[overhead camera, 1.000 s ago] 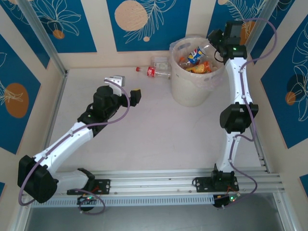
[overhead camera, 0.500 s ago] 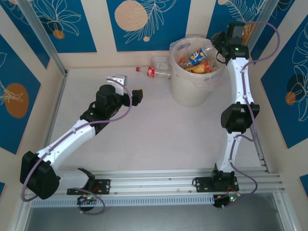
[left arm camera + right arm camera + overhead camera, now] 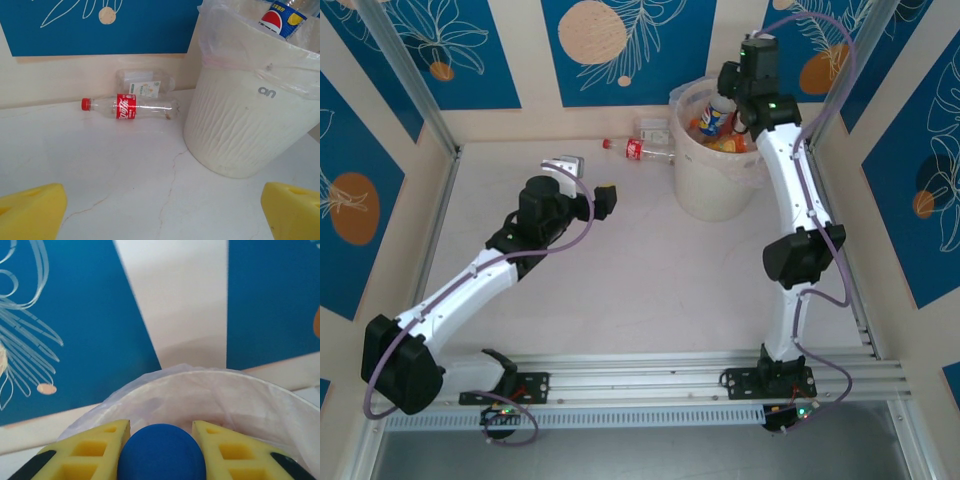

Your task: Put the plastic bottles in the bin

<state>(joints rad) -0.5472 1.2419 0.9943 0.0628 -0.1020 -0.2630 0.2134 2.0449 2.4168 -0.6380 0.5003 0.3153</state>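
Top external, counter [image 3: 650,270]: pale, marbled, carries bin and two loose bottles.
Bin [image 3: 715,190]: cream, clear liner, directly below right end effector; ahead and to the right of left end effector; bottles piled inside.
Left end effector [image 3: 162,210]: jaws spread wide, nothing between them, high over counter.
Right end effector [image 3: 161,440]: narrow, pinched on blue cap of blue-label bottle [image 3: 714,119], held over bin mouth.
Red-label bottle [image 3: 132,106]: lying flat on counter, ahead of left end effector, well apart from it, near bin.
Clear bottle [image 3: 145,86]: lying just behind red-label bottle.
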